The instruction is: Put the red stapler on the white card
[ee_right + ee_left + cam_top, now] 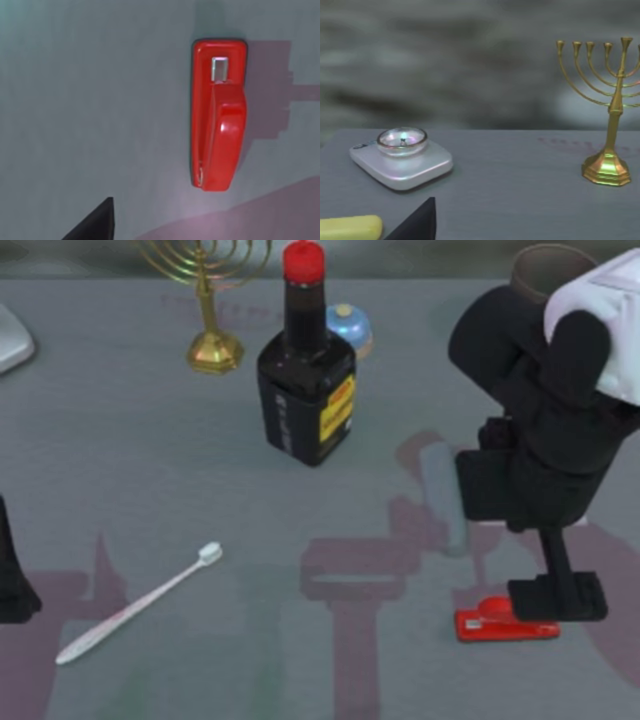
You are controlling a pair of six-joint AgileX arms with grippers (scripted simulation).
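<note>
Stapler (pixel 505 623) lies flat at the table's (pixel 150 460) near right in the top view, with my right gripper (pixel 557 597) above its right end; the card (pixel 443 498) lies just beyond it, partly under my arm. My left arm is parked at the left edge. Left wrist view: a scale (pixel 402 162), a candelabrum, a yellow object and a dark gripper finger. Right wrist view: the stapler sits off-centre; whether my fingers are open I cannot tell. I judge I should centre over its middle before descending. Grey, shadow-streaked surface, blurred backdrop.

A brass menorah (pixel 210 300), dark sauce bottle (pixel 305 390), blue bell (pixel 350 328), toothbrush (pixel 140 605) and white scale (pixel 402 162) stood about the surface (pixel 120 460).
</note>
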